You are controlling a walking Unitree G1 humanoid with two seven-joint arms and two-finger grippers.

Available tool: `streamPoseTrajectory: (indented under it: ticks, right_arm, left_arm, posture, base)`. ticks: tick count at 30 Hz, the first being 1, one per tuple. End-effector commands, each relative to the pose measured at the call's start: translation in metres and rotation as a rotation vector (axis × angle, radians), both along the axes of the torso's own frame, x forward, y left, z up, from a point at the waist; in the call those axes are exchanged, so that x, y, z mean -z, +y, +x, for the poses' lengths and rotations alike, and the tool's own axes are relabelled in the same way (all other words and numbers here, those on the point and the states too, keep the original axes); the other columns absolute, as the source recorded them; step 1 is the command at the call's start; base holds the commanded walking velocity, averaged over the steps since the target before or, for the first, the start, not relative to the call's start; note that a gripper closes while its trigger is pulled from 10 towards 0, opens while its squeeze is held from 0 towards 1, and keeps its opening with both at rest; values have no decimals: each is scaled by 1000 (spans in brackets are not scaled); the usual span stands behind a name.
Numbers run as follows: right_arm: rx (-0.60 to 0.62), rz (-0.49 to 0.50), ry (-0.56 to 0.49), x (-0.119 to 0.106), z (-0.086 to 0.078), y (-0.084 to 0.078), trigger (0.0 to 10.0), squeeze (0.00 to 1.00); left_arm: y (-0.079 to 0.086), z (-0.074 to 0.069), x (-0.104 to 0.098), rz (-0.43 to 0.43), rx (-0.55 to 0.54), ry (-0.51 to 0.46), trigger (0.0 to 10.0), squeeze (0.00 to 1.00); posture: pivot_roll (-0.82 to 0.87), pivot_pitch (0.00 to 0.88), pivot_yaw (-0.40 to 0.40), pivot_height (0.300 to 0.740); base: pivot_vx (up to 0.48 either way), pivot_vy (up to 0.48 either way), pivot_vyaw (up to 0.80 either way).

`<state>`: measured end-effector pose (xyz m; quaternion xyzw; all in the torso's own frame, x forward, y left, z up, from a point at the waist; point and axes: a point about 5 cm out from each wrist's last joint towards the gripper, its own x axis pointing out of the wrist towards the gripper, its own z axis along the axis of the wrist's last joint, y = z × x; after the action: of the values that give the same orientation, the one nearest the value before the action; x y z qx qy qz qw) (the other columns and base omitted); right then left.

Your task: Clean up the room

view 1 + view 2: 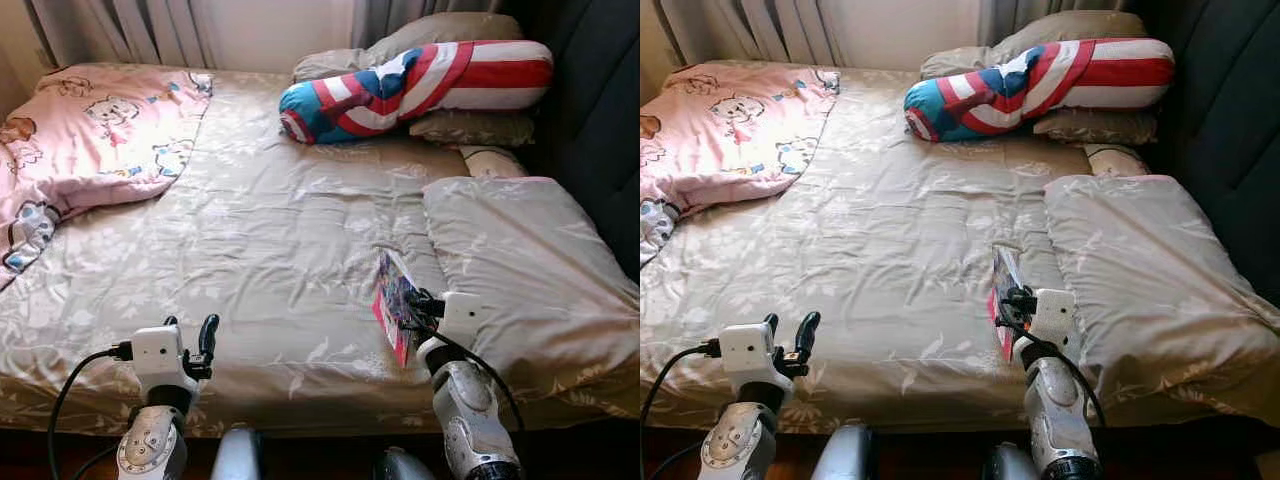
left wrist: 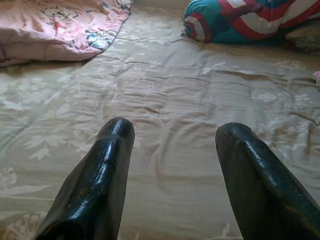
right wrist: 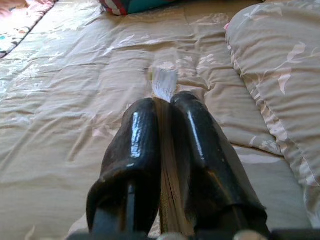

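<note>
- Right tool (image 1: 405, 312) is clamped on a thin book (image 1: 394, 300), standing on edge over the bed (image 1: 280, 230), just beside the folded beige quilt (image 1: 520, 270).
- Largest things I see lying about: that quilt, the pink cartoon blanket (image 1: 90, 140), then the striped bolster (image 1: 420, 85) by the pillows.
- I judge the step in hand is clearing the book off the bed; next I need somewhere to set it down.
- Left tool (image 1: 195, 345) hovers with fingers (image 2: 107, 165) apart, holding nothing.
</note>
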<state>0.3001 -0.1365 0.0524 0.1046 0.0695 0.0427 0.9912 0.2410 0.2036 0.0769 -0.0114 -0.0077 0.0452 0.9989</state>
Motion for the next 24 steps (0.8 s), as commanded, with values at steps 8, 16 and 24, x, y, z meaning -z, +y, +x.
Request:
streamPoseTrajectory:
  ticks: [8, 16, 24]
  right_arm:
    - [3, 9, -61, -9, 2, 1, 10000, 0]
    - [5, 19, -76, -11, 3, 2, 10000, 0]
    - [-6, -12, -34, -5, 2, 4, 10000, 0]
  left_arm:
    - [0, -1, -2, -4, 0, -9, 10000, 0]
    - [0, -1, -3, -5, 0, -14, 10000, 0]
    - [0, 0, -4, -6, 1, -11, 10000, 0]
  posture:
    - [124, 107, -78, 627]
    - [124, 106, -78, 627]
    - [125, 107, -77, 627]
  base:
    - [0, 0, 0]
    - [0, 0, 0]
    - [0, 0, 0]
